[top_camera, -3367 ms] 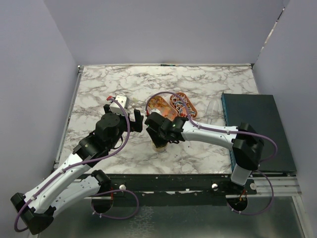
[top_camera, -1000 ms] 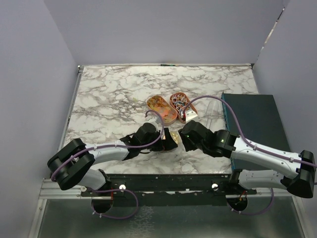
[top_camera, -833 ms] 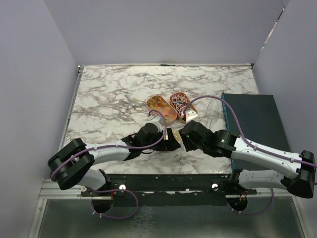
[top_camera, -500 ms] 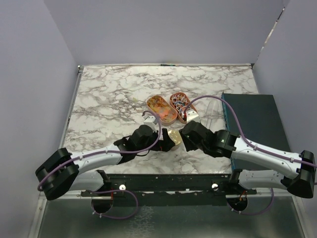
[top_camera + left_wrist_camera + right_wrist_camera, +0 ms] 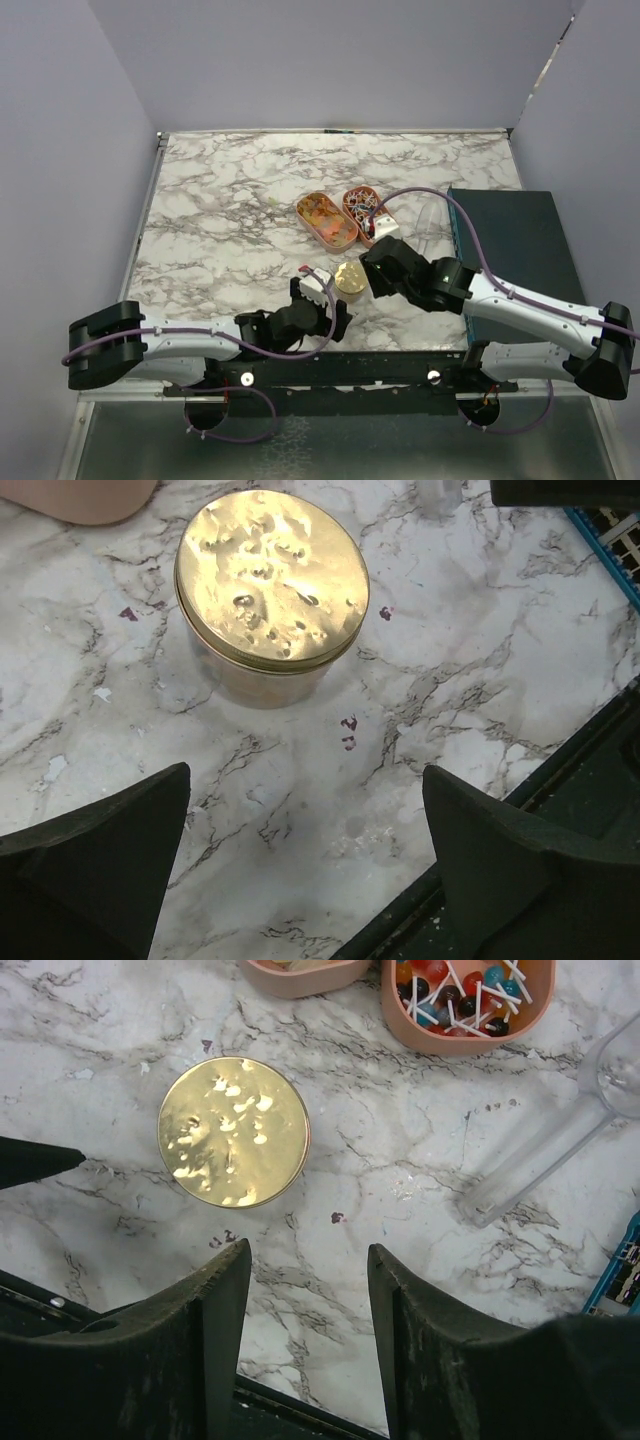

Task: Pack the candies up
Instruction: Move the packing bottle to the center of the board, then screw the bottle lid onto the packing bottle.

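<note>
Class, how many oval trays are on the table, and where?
2. The orange-candy tray lies mid-table beyond the gold-lidded jar; the mixed-candy tray lies beside it, on its right. None seems hidden.

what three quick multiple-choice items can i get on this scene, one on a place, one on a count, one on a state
1. Where does the round gold-lidded jar stand?
A. on the white marble table, nearer the arm bases than the oval orange-rimmed trays
B. inside a tray
C. at the far edge of the table

2. How many of those trays are there?
A. one
B. two
C. four

3. How is the left tool?
A. shut on the jar
B. open and empty
C. shut on a tray

Key:
1 A: the top view shows the jar on bare marble, on the arms' side of both trays.
2 B: two trays lie side by side.
3 B: the left wrist view shows its fingers spread, with only table between them.
</note>
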{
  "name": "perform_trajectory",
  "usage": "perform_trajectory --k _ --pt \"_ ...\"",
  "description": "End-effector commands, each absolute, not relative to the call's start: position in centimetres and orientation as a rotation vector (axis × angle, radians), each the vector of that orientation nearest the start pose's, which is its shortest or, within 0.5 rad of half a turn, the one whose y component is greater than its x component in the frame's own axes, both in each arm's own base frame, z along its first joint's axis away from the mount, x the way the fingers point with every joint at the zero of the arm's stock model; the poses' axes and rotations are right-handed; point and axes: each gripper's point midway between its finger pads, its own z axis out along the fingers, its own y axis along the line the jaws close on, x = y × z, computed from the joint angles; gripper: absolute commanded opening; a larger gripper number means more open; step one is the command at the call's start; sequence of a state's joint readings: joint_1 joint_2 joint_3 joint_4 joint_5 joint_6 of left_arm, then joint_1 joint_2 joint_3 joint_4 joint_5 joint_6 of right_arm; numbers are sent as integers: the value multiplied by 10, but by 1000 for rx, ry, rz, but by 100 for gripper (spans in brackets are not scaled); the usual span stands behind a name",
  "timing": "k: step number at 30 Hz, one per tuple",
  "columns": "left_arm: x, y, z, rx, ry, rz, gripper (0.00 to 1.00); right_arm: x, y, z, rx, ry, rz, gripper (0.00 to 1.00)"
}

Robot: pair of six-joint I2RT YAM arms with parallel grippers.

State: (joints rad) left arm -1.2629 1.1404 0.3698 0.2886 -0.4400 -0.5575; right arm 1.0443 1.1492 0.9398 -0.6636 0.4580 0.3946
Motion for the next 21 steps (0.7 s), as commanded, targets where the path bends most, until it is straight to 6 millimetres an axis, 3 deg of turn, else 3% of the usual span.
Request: perform_trajectory --k 1,8,13,15,21 --pt "172 -284 95 395 1852 -542 99 207 225 168 -540 2228 198 53" --pt "177 -289 72 413 1790 -536 99 213 230 169 -529 2233 263 53" --pt "178 -295 71 405 1715 -582 99 217 246 173 -542 2226 342 44" --pt "178 -296 72 404 1689 -601 99 218 255 172 -555 2226 375 37" --pt "178 -303 71 429 1629 -631 99 230 280 165 -592 2239 417 1"
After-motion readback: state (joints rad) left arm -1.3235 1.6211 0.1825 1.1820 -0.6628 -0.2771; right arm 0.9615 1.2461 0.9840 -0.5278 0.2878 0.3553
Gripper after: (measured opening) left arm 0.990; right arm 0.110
